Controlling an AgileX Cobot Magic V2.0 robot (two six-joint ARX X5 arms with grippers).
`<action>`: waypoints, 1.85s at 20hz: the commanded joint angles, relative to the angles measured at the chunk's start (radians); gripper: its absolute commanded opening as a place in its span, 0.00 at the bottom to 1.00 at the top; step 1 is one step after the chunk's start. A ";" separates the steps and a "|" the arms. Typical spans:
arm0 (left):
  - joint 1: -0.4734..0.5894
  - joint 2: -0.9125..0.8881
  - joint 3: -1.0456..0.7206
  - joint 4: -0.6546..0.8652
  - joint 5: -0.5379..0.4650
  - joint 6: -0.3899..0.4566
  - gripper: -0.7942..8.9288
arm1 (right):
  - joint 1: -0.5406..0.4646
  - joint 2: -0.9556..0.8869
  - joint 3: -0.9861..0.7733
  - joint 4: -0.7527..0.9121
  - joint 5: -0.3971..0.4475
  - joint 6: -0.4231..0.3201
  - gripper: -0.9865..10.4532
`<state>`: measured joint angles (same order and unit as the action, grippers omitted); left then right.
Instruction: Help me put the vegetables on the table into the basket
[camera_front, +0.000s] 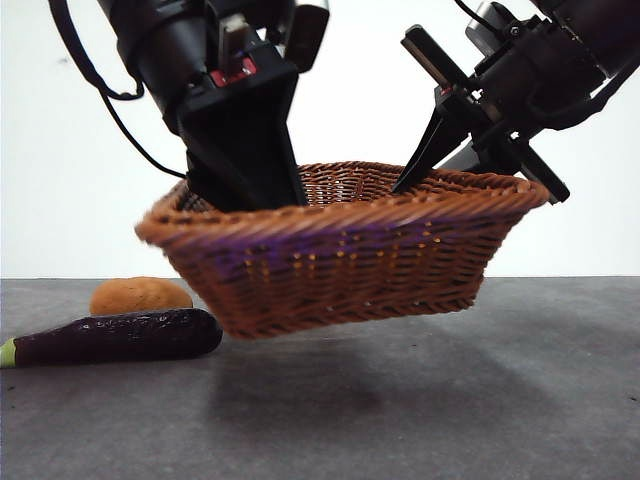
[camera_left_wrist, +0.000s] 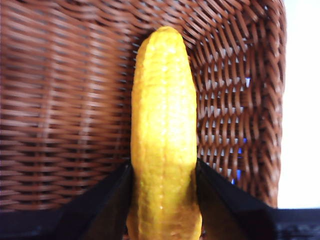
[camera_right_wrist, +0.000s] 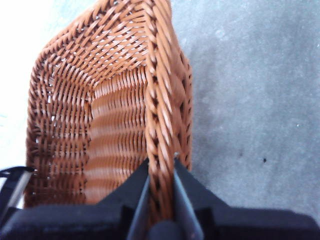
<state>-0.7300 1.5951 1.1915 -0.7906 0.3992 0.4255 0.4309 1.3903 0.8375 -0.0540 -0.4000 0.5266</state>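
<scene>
The left pincer (camera_left_wrist: 164, 200) pinches a bright yellow corn cob (camera_left_wrist: 163, 135), its two black jaws pressed against the cob's sides. The cob is bumpy and glossy, with a rounded tip, and it hangs inside the basket, close to the woven wall. In the front view this left pincer (camera_front: 245, 185) reaches down into the basket from the upper left of the frame.

The right pincer (camera_right_wrist: 161, 200) is clamped on the braided rim of the shallow rectangular brown wicker basket (camera_right_wrist: 107, 115), one jaw inside the wall and one outside. In the front view the right pincer (camera_front: 440, 155) enters from the upper right and grips the basket (camera_front: 340, 255) at its right rim. The basket is lifted clear of the dark grey speckled desk (camera_front: 450, 390) and tilted, its shadow below it.

At lower left, on the desk, lies a long glossy dark-purple eggplant (camera_front: 115, 337) with a green stem end, and just behind it a rounded orange-brown potato (camera_front: 140, 296).
</scene>
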 joint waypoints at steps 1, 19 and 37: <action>-0.004 0.009 -0.005 -0.001 0.001 -0.007 0.45 | 0.001 0.000 -0.001 0.021 -0.006 0.010 0.08; 0.306 -0.349 -0.004 0.012 -0.213 0.158 0.53 | -0.082 -0.066 0.186 -0.245 -0.052 -0.151 0.08; 0.608 0.093 0.044 0.214 -0.026 0.286 0.53 | -0.280 -0.131 0.506 -0.735 -0.151 -0.481 0.08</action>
<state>-0.1261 1.6791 1.2308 -0.5804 0.3683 0.6891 0.1524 1.2648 1.3388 -0.8005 -0.5362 0.0528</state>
